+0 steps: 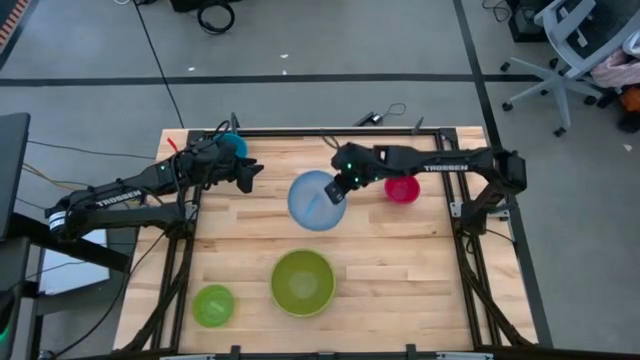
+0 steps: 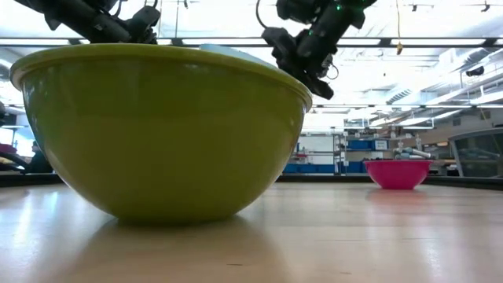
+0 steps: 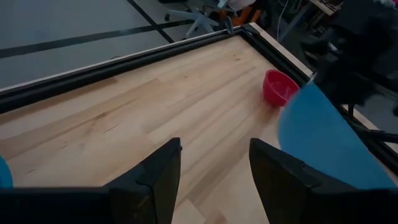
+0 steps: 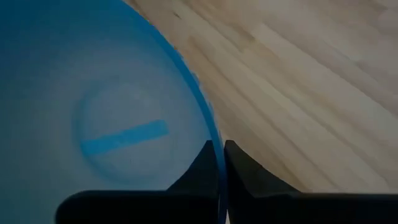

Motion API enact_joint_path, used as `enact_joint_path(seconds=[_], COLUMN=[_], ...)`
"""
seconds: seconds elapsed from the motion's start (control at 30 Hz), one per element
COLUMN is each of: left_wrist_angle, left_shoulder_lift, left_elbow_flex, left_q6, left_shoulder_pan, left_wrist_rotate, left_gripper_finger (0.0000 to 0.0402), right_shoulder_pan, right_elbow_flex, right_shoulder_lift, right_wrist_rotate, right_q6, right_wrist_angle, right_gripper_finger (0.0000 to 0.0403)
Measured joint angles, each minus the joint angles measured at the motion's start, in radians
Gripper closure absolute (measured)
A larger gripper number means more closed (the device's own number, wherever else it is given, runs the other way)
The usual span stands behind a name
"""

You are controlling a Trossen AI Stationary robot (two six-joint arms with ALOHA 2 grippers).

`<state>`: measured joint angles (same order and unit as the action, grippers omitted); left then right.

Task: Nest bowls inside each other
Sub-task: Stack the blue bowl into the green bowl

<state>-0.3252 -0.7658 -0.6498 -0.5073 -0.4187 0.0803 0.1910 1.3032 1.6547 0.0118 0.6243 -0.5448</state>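
Note:
My right gripper (image 1: 338,187) is shut on the light blue bowl (image 1: 316,202) at the table's middle. The small magenta-red bowl (image 1: 402,189) stands on its base just right of it. The large lime green bowl (image 1: 302,282) and the small lime green bowl (image 1: 213,305) stand near the front edge. The teal blue bowl (image 1: 233,146) sits at the far left, partly hidden by my left arm. My left gripper (image 3: 214,146) hovers open beside it with nothing between its fingers. My right gripper holds the light blue bowl by its rim (image 4: 216,163) on the far right side, one finger inside the bowl and one outside. The fingers slant down from the table's right. The bowl is tilted (image 3: 323,140); the large green bowl hides its underside in the low view.
A dark metal frame (image 1: 330,131) runs along the table's far edge and sides. Bare wood lies between the light blue bowl and the large green bowl (image 2: 157,134). An office chair (image 1: 570,50) and cables are on the floor beyond the table.

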Motion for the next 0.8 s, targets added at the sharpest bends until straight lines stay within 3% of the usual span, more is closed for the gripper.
enact_joint_path(seconds=[0.13,0.4,0.8], left_wrist_angle=[0.0,0.0,0.016], left_shoulder_lift=[0.0,0.0,0.0], left_elbow_flex=[0.0,0.0,0.001], left_q6=[0.029,0.097,0.055], left_shoulder_pan=[0.002,0.002,0.039], left_wrist_rotate=[-0.004,-0.046,-0.052], left_gripper_finger=[0.0209,0.0209,0.0209], right_shoulder_pan=[-0.081,-0.219,-0.341], right_elbow_flex=[-0.001,-0.001,-0.001], right_shoulder_lift=[0.007,0.048,0.096], right_wrist_rotate=[0.048,0.048,0.041], right_q6=[0.003,0.012,0.004], right_wrist_angle=[0.07,0.251,0.249], right_gripper_finger=[0.0393,0.0393,0.039])
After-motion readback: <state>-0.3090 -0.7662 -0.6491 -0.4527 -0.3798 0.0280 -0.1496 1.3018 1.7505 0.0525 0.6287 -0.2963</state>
